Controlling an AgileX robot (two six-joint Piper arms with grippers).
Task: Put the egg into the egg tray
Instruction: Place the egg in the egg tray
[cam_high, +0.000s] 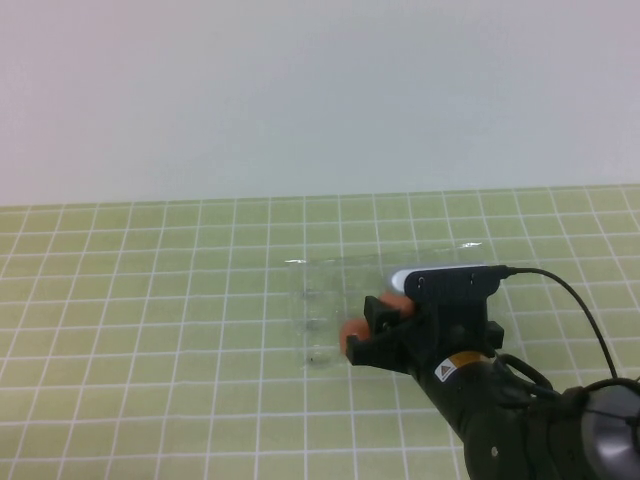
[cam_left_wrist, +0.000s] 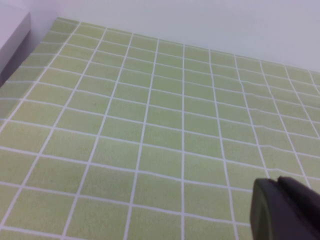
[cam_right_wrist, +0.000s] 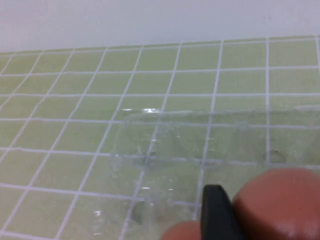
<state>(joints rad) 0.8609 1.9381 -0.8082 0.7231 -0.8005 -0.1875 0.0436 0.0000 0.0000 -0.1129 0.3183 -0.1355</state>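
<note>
Your right gripper (cam_high: 372, 330) clamped a smooth brown-orange egg (cam_right_wrist: 280, 200) over the clear, faint egg tray (cam_right_wrist: 200, 145); left gripper was shut on nothing.

You are looking at a staged robot test bench, the kind found in a lab, not a home or kitchen. The table (cam_high: 150, 300) is covered edge to edge with a light green mat ruled in a regular white grid, and it ends at a plain pale wall (cam_high: 320, 90). The only furnishing on the mat is a clear plastic egg tray (cam_high: 330, 310), set out alone near the middle. A black robot arm with a cable (cam_high: 570, 295) trailing from its wrist camera reaches in from your near right, its right gripper (cam_high: 375, 330) at the tray's near edge. The left gripper (cam_left_wrist: 285, 210) shows only as a dark tip over bare mat.
</note>
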